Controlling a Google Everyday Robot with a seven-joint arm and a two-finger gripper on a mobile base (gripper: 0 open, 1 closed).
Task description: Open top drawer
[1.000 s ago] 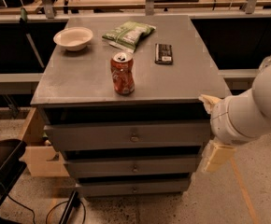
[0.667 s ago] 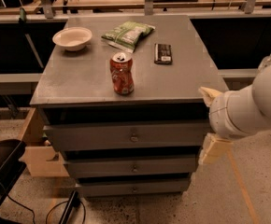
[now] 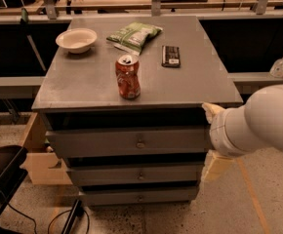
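Beside the right end of the top drawer (image 3: pixel 127 141), two cream fingers (image 3: pixel 210 112) are seen spread wide with nothing between them. One is level with the dark gap above that drawer's front and the other hangs lower, below its right corner. The gripper (image 3: pixel 211 138) is thus held open just off the drawer's right edge, and the bulky white arm (image 3: pixel 263 121) reaches away further right.

The top drawer itself is judged shut or nearly so: only its flat grey front is shown, with the small round knob (image 3: pixel 140 143) at centre, well left of the fingers and not yet touched. Below it sit the middle drawer (image 3: pixel 107 174) and the bottom drawer (image 3: pixel 112 197), each with a similar knob.

Above the top drawer, on the cabinet top (image 3: pixel 83 87), a red can (image 3: pixel 128 77) stands upright near the front edge. A white bowl (image 3: pixel 76 39), a green bag (image 3: pixel 134 33) and a dark flat bar (image 3: pixel 171 55) lie further back.

Several faults can be foreseen. The knob is small, so a slightly offset closure could slip off it. A low approach could catch the middle drawer's knob instead. A sharp pull could shake the cabinet, and the can could be toppled.
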